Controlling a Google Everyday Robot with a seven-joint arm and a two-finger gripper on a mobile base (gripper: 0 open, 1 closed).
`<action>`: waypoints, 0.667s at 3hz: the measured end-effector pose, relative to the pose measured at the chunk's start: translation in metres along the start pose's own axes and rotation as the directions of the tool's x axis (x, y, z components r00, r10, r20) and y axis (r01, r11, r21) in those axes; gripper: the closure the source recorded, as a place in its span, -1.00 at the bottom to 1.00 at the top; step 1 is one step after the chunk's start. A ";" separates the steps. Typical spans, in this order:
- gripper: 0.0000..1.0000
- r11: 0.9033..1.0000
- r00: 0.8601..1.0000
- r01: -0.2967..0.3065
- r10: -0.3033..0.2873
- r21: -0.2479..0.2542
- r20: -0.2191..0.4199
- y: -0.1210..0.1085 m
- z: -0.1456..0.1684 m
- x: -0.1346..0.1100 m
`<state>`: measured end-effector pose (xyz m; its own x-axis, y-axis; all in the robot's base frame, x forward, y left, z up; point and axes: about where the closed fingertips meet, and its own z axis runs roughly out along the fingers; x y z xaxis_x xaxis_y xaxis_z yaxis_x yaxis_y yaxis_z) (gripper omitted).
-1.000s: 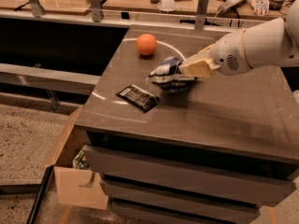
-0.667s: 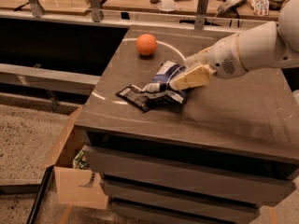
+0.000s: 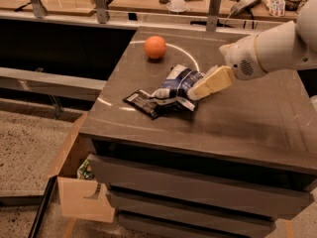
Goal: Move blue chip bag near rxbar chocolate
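gripper (image 3: 199, 90), beige and wedge-shaped, sits low over the table (image 3: 237, 128), in front of the orange ball (image 3: 155, 47) and off to its right, with its tip against the right edge of the blue chip bag (image 3: 176, 86). whether it clamps the bag or only touches it, i cannot tell. the bag lies crumpled just in front of the ball. the chocolate bar (image 3: 141, 102) lies flat farther in front of the ball, its right end meeting the bag's left corner.
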<state>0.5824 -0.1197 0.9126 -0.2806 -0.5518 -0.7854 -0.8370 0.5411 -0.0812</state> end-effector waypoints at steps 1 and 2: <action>-1.00 0.981 1.000 0.010 -0.005 0.193 -0.024 -0.058 -0.021 0.007; -1.00 0.925 0.996 0.013 0.021 0.379 -0.084 -0.118 -0.050 0.022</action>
<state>0.6517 -0.2280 0.9359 -0.3364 -0.5917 -0.7326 -0.6001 0.7342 -0.3175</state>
